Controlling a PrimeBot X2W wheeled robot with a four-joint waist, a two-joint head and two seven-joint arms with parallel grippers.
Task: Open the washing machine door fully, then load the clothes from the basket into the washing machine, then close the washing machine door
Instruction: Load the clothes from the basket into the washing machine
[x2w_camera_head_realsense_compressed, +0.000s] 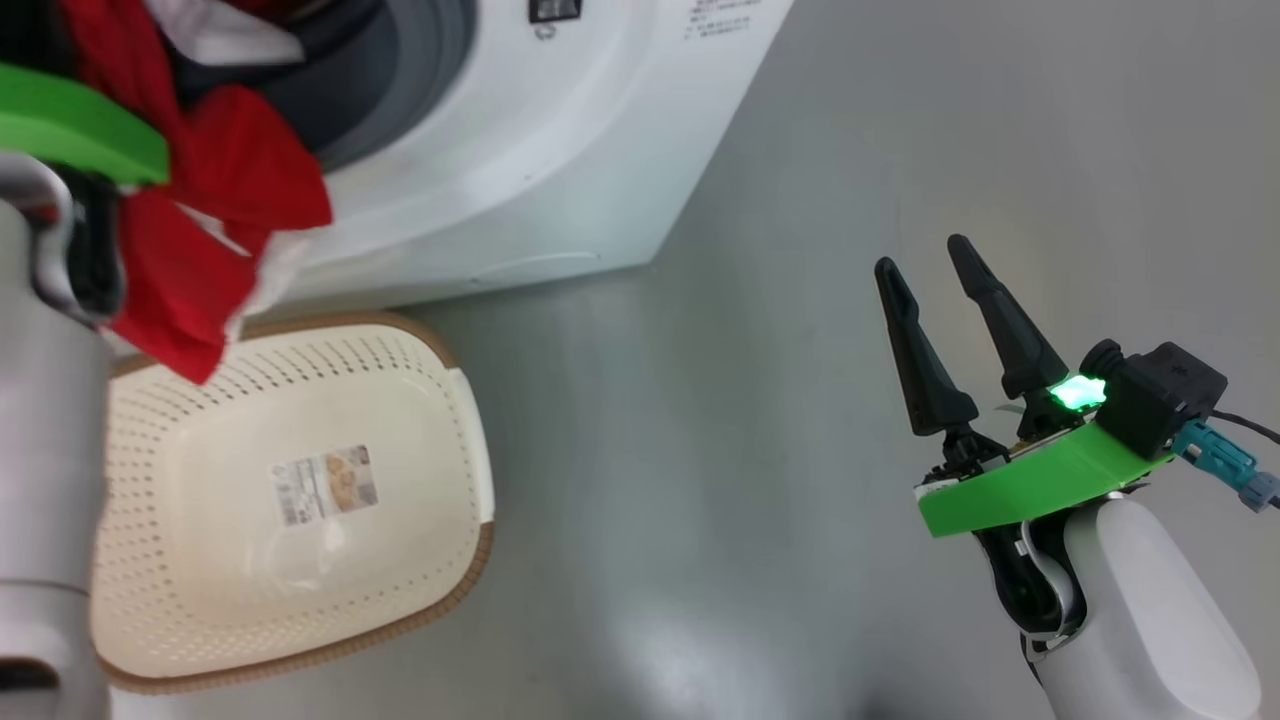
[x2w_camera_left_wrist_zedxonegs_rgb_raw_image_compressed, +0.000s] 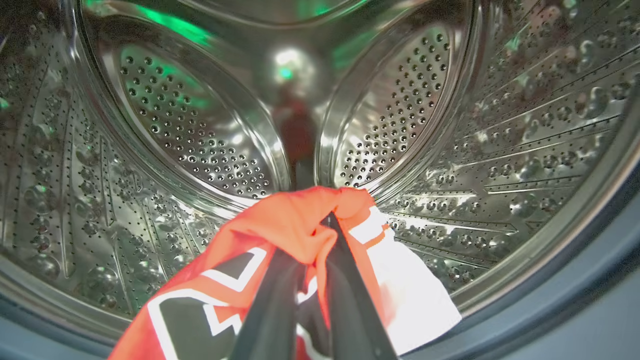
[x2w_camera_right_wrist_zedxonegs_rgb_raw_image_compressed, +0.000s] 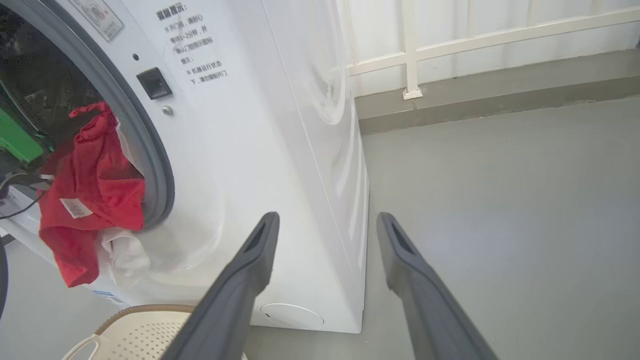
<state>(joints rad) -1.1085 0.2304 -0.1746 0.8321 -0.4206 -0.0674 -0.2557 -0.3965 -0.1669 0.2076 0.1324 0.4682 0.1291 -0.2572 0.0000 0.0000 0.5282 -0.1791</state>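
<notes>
**Q:** Where do you find the clothes (x2w_camera_head_realsense_compressed: 225, 180)?

**A:** Head view: red with white panels, they drape out of the mouth of the washing machine (x2w_camera_head_realsense_compressed: 560, 150) and down its white front. The lowest fold hangs over the far left corner of the basket (x2w_camera_head_realsense_compressed: 400, 560). Left wrist view: the pinched end is inside the perforated steel drum (x2w_camera_left_wrist_zedxonegs_rgb_raw_image_compressed: 190, 130), short of its back wall.

**Q:** How does your left gripper (x2w_camera_left_wrist_zedxonegs_rgb_raw_image_compressed: 320, 232) stand?

**A:** Its fingers (x2w_camera_left_wrist_zedxonegs_rgb_raw_image_compressed: 345, 300) are drawn almost together on a fold of the red cloth, tips pointing into the drum.

**Q:** And your right gripper (x2w_camera_head_realsense_compressed: 922, 255)?

**A:** It hangs over the bare grey floor (x2w_camera_head_realsense_compressed: 700, 450), well apart from the machine's right front corner. Its fingers are spread wide with nothing between them. Right wrist view: they point toward the lower edge of that corner. The grey gasket (x2w_camera_right_wrist_zedxonegs_rgb_raw_image_compressed: 155, 165) and the hanging cloth lie to that view's left.

**Q:** Where is the basket?

**A:** It stands on the floor just before the machine's front, below the open mouth. The paper label (x2w_camera_head_realsense_compressed: 325, 485) lies uncovered on its bottom
</notes>
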